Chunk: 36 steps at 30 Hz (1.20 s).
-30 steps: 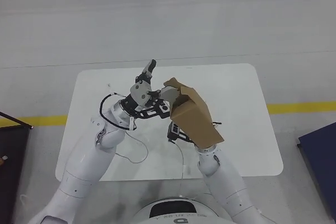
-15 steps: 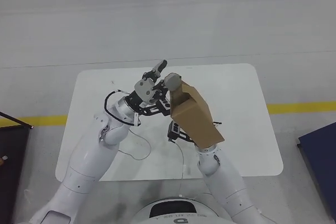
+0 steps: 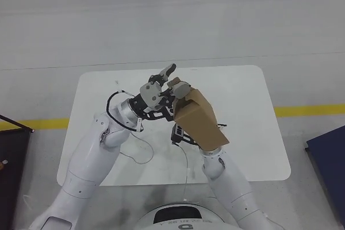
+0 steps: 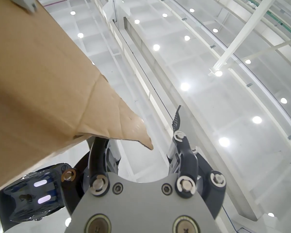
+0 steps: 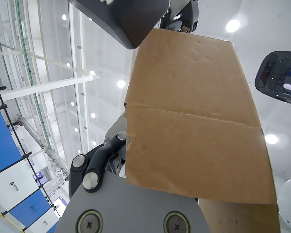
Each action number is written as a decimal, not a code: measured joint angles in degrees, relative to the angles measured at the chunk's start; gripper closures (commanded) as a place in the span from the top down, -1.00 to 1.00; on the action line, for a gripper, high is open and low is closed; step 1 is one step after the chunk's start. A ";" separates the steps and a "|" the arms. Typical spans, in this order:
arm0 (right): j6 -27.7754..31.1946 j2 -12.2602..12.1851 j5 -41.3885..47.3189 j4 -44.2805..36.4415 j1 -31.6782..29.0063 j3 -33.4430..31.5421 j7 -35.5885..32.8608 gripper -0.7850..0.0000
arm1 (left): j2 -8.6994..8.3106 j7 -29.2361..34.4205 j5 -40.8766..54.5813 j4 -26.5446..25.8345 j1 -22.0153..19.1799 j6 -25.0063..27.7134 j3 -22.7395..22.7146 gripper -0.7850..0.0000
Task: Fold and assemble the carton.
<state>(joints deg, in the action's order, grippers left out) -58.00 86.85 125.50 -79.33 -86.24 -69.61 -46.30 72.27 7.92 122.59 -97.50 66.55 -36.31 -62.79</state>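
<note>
Item 1, carton (image 3: pixel 198 115): plain brown corrugated board, oblong, matte. It is held off the smooth white, round-cornered tabletop (image 3: pixel 247 86), over its middle, with the long axis running 11 o'clock to 5 o'clock seen from above. The right wrist view adds 1 scored crease across a flat panel and a few small dents. The left wrist view adds a pointed end flap (image 4: pixel 121 122), bent along its crease.

Item 2, left gripper (image 3: pixel 174 79): at the carton's 11 o'clock end, jaws wide. 1 dark ribbed finger (image 4: pixel 176 120) stands clear of the board, with the flap's tip between the 2.

Item 3, right gripper (image 3: pixel 180 134): under the carton's 7 o'clock side, jaws clamped on its wall. 1 black finger linkage (image 5: pixel 101 153) sits beside the panel edge; the other is hidden.

Item 4, yellow floor stripe (image 3: pixel 316 109): at the tabletop's 3 o'clock.
</note>
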 measured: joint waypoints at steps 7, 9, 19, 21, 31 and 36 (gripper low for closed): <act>0.00 0.10 0.11 0.47 0.36 -0.12 0.00 -1.00 | 0.03 1.03 -1.31 0.09 0.09 -2.03 -0.40 0.35; 0.00 0.16 0.15 0.64 0.55 -0.10 0.00 -1.00 | 0.04 1.05 -1.06 0.05 0.16 -2.42 -0.59 0.31; 0.00 0.48 0.03 1.81 1.35 0.00 0.00 -1.00 | -0.11 -0.11 -0.75 -0.80 1.66 -3.65 -1.70 0.08; 0.00 0.54 0.03 1.98 1.48 0.04 0.00 -1.00 | -0.13 -0.51 -0.80 -1.13 1.76 -3.82 -1.89 0.03; 0.00 0.65 -0.44 2.00 1.61 0.24 0.00 -1.00 | -0.20 -0.48 -0.93 -1.36 2.02 -5.42 -2.62 0.12; 0.00 0.71 -0.22 1.68 1.73 0.17 0.00 -1.00 | -0.22 0.94 0.26 -0.63 2.44 -5.84 -3.60 0.15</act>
<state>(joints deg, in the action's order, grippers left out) -58.00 87.56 125.28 -77.65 -84.51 -69.44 -46.30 72.05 8.86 122.85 -98.14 68.99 -42.15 -66.39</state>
